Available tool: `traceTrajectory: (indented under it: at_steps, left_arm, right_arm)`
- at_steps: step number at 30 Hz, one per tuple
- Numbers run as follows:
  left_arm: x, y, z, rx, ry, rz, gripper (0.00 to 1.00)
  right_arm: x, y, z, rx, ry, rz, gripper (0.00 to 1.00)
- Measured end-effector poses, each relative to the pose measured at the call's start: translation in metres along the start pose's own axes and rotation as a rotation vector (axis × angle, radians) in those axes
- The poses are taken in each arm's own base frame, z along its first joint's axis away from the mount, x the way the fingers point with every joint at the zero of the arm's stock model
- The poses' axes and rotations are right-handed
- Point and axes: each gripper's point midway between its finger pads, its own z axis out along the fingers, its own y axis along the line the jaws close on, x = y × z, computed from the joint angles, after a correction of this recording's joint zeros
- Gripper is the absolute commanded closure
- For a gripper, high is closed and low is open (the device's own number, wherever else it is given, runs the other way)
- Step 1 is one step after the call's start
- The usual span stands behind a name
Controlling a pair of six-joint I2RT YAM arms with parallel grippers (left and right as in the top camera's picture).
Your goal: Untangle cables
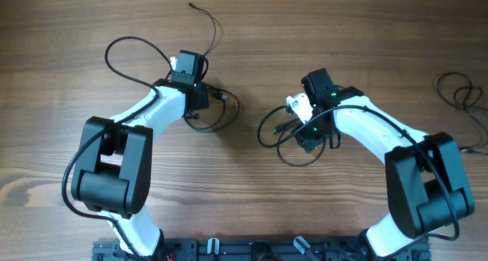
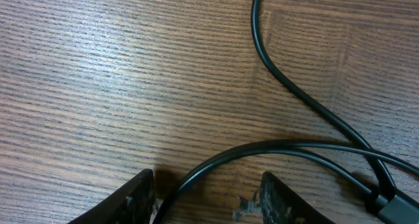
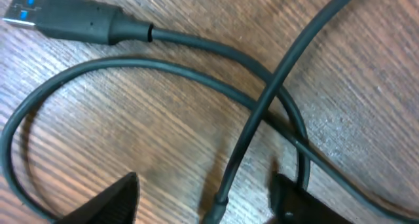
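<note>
Thin black cables lie in two bunches on the wooden table. One bunch (image 1: 217, 112) lies at my left gripper (image 1: 200, 99). The other bunch (image 1: 278, 135) lies at my right gripper (image 1: 309, 139). In the left wrist view the left gripper (image 2: 206, 204) is open low over the table, and one curved cable (image 2: 216, 162) runs between its fingers. In the right wrist view the right gripper (image 3: 203, 201) is open, with a cable (image 3: 239, 152) passing between its fingers. That cable crosses two others. A USB plug (image 3: 62, 16) with a blue insert lies at the upper left.
A loose thin cable (image 1: 207, 24) lies at the back, beyond the left gripper. Another coil of cable (image 1: 460, 93) lies at the far right edge. A thin black loop (image 1: 126, 51) arcs left of the left wrist.
</note>
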Motion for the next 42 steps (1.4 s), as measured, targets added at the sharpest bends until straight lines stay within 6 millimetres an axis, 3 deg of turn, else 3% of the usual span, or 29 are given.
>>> traceTrajectory:
  at_steps: [4, 11, 15, 19, 20, 21, 22, 23, 25, 27, 31, 32, 34, 35, 40, 41, 42]
  left_arm:
    - [0.0, -0.001, 0.0, 0.003, 0.0, 0.0, 0.47]
    - [0.0, -0.001, 0.001, 0.003, -0.001, -0.001, 0.44]
    - [0.0, -0.001, 0.001, 0.003, -0.001, -0.001, 0.42]
    - [0.0, -0.001, 0.001, 0.003, -0.001, -0.001, 0.43]
    - [0.0, -0.001, 0.001, 0.003, -0.001, -0.001, 0.42]
    - [0.0, -0.001, 0.001, 0.004, -0.002, -0.001, 0.43]
    - [0.0, -0.001, 0.001, 0.004, -0.002, -0.001, 0.42]
    - [0.0, -0.001, 0.001, 0.004, -0.002, -0.001, 0.43]
    - [0.0, -0.001, 0.001, 0.003, -0.001, -0.001, 0.42]
    - [-0.001, -0.001, 0.001, 0.004, -0.003, -0.001, 0.42]
    - [-0.001, -0.001, 0.001, 0.004, -0.002, -0.001, 0.42]
    - [-0.001, -0.001, 0.001, 0.004, -0.003, -0.001, 0.36]
    - [-0.001, -0.001, 0.001, 0.005, -0.004, -0.002, 0.1]
    - [-0.001, -0.001, 0.001, 0.006, -0.006, 0.003, 0.0]
    - [-0.002, -0.007, -0.013, 0.052, 0.0, 0.004, 0.0]
    - [-0.004, -0.01, -0.025, 0.082, -0.004, 0.002, 0.0]
    - [-0.02, -0.019, -0.057, 0.158, -0.066, -0.008, 0.0]
  right_arm:
    - [-0.021, -0.005, -0.029, 0.032, -0.099, -0.007, 0.35]
    - [-0.046, -0.017, -0.034, 0.095, -0.202, -0.096, 0.32]
    - [-0.043, -0.019, -0.013, 0.095, -0.163, -0.13, 0.36]
    - [-0.029, -0.016, 0.002, 0.075, -0.093, -0.129, 0.32]
    - [-0.028, -0.016, 0.006, 0.07, -0.085, -0.136, 0.28]
    - [-0.029, -0.017, 0.006, 0.073, -0.088, -0.15, 0.17]
    - [-0.03, -0.017, 0.006, 0.074, -0.09, -0.158, 0.17]
    - [-0.032, -0.016, 0.006, 0.064, -0.097, -0.163, 0.37]
    - [-0.032, -0.01, 0.008, 0.031, -0.102, -0.164, 0.96]
    - [-0.032, -0.009, 0.008, 0.024, -0.103, -0.166, 0.92]
    - [-0.031, -0.009, 0.008, 0.021, -0.095, -0.167, 0.96]
    - [-0.03, -0.009, 0.008, 0.023, -0.094, -0.163, 0.96]
    - [-0.029, -0.012, 0.007, 0.042, -0.079, -0.118, 0.96]
    - [-0.023, -0.019, 0.006, 0.089, -0.045, -0.061, 0.96]
    - [-0.007, -0.079, -0.014, 0.435, 0.029, 0.174, 0.96]
    - [-0.003, -0.093, -0.023, 0.511, 0.025, 0.232, 0.96]
    - [0.001, -0.106, -0.031, 0.568, 0.019, 0.283, 0.96]
